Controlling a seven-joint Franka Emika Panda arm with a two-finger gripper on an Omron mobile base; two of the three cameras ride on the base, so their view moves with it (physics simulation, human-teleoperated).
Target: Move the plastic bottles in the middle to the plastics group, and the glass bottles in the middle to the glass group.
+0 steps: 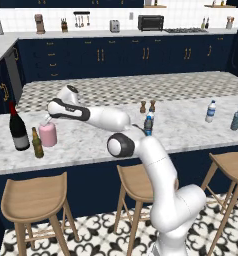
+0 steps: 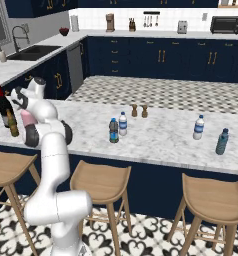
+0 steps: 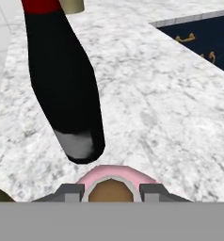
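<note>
A white arm reaches left across the marble counter (image 1: 191, 131), its gripper (image 3: 111, 189) set over the neck of the pink bottle (image 1: 48, 134), the two fingers (image 3: 70, 190) on either side of the neck just below the pale stopper (image 3: 110, 189). The pink bottle stands upright on the counter just beside the beer bottle (image 1: 37, 143) and near the wine bottle (image 1: 18, 127), at the counter's left end. From the hand, the wine bottle's dark body (image 3: 67, 89) rises close ahead of the pink shoulder. In the middle of the counter the dark-topped blue bottle (image 2: 113, 131) stands upright, just beside a clear labelled bottle (image 2: 123, 123), with two small shakers (image 2: 139, 110) behind them. Well apart at the right end stand the water bottle (image 2: 198, 127) and the teal bottle (image 2: 222, 141).
</note>
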